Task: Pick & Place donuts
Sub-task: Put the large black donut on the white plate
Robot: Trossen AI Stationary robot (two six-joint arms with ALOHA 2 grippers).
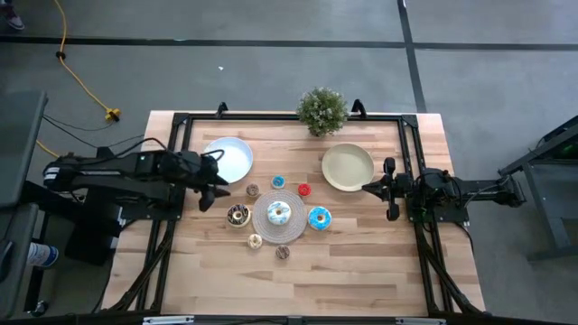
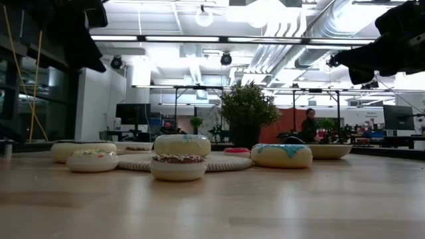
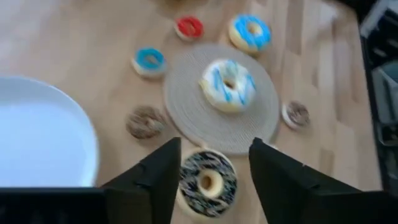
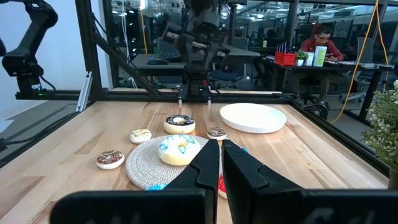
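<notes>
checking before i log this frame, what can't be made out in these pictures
- Left gripper: cut off by the low view's top edge.
- Red donut: in the right wrist view, mostly hidden behind the right gripper fingers.
- Cream plate: out of frame in the right wrist view, only a blurred edge in the left.
- Small sprinkled donut: topping too small in the high view.
- Person: distant in the low view, partly hidden by furniture.

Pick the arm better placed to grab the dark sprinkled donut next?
Left. The left gripper hangs near the dark sprinkled donut, jaws open. The right gripper waits by the cream plate, farther off.
</notes>
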